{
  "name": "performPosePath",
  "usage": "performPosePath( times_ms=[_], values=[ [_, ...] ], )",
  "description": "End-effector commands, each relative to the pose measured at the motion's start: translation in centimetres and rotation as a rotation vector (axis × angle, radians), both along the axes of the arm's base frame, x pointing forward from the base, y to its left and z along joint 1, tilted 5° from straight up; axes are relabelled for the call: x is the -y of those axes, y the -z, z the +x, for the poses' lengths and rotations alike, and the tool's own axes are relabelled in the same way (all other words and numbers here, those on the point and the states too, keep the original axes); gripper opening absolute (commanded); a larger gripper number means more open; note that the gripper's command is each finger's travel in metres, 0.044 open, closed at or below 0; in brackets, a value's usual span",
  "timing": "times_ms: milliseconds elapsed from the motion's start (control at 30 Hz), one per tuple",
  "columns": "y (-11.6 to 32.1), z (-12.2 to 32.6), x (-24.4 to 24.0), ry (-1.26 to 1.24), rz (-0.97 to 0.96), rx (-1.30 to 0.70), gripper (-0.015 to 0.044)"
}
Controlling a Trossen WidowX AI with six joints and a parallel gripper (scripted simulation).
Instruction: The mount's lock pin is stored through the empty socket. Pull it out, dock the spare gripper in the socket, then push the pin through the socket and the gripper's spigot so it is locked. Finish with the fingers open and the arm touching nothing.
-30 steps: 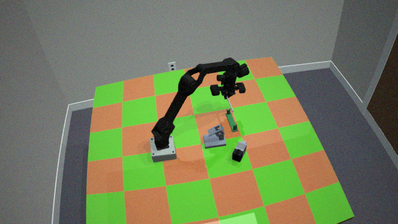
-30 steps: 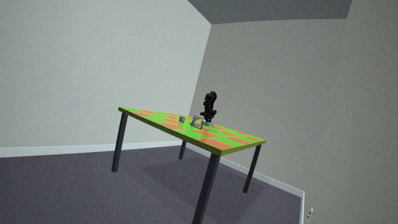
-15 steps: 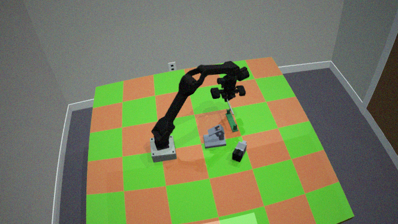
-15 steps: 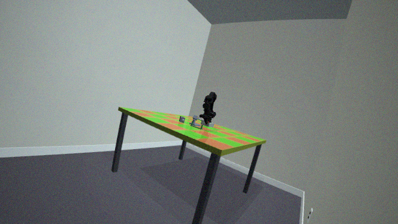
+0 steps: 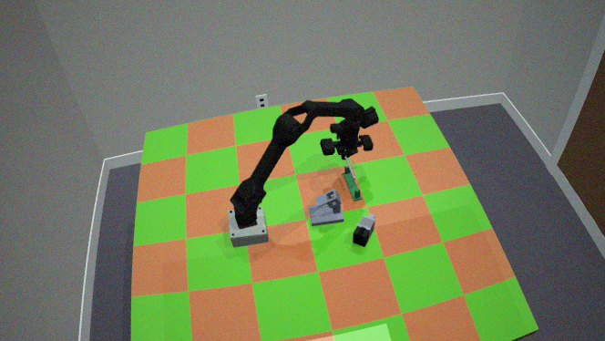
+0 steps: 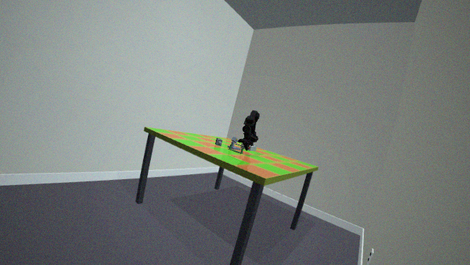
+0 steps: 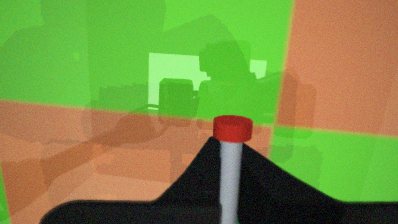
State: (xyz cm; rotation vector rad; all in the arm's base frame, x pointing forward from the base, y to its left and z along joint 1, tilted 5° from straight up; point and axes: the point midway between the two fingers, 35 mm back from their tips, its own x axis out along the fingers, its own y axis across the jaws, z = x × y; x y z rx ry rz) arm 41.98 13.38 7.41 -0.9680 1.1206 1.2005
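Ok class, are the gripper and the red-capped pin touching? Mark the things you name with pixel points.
Touching: the wrist view shows the pin's pale shaft (image 7: 230, 185) right against the black fingers of the gripper (image 5: 344, 157), clamped between them.

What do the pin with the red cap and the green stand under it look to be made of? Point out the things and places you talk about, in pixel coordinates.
The pin (image 5: 350, 167) (image 7: 230, 182) looks like smooth grey metal, going by its even pale shaft; its red cap (image 7: 232, 129) could be plastic or painted metal. The green stand (image 5: 351, 184) seems to be plastic, its colour uniform, though painted metal is possible.
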Motion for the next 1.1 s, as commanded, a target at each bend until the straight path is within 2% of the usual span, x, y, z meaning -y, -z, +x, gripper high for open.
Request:
performPosePath(
  times_ms=[0, 700, 933, 967, 1067],
  values=[
    [0.7, 0.0, 0.0, -0.005, -0.001, -0.001, 0.0],
    [1.8, 0.1, 0.0, -0.006, 0.0, 0.001, 0.0],
    [1.8, 0.1, 0.0, 0.0, 0.0, -0.002, 0.0184],
    [1.8, 0.1, 0.0, 0.0, 0.0, -0.002, 0.02],
    [1.8, 0.1, 0.0, 0.0, 0.0, -0.002, 0.02]
  ],
)
